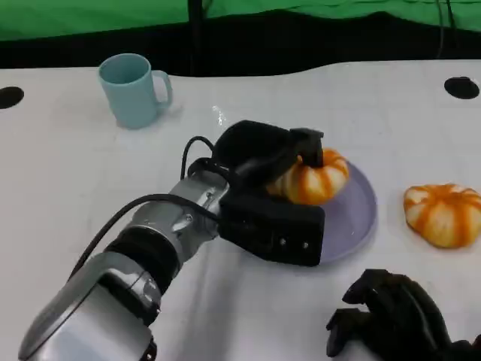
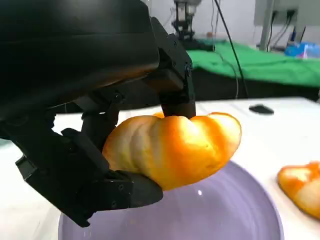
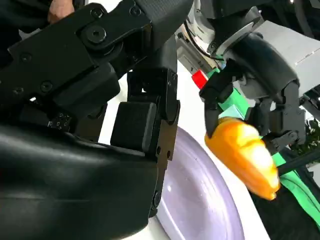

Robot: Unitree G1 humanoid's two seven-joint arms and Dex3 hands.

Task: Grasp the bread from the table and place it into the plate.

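Observation:
An orange-and-white striped bread roll point(image 1: 319, 180) is gripped by my left hand point(image 1: 259, 154), fingers over its top and thumb beneath. It hangs just above the round purple plate point(image 1: 353, 218). In the left wrist view the bread point(image 2: 175, 147) is clear of the plate point(image 2: 215, 215) below it. From the right wrist view the bread point(image 3: 245, 155) sits in the left hand point(image 3: 260, 65), a little off the plate point(image 3: 200, 200). My right hand point(image 1: 394, 316) rests low at the near right edge, holding nothing.
A second striped bread roll point(image 1: 445, 214) lies on the white table to the right of the plate. A light blue mug point(image 1: 134, 90) stands at the far left. Black round holes mark the table's far corners.

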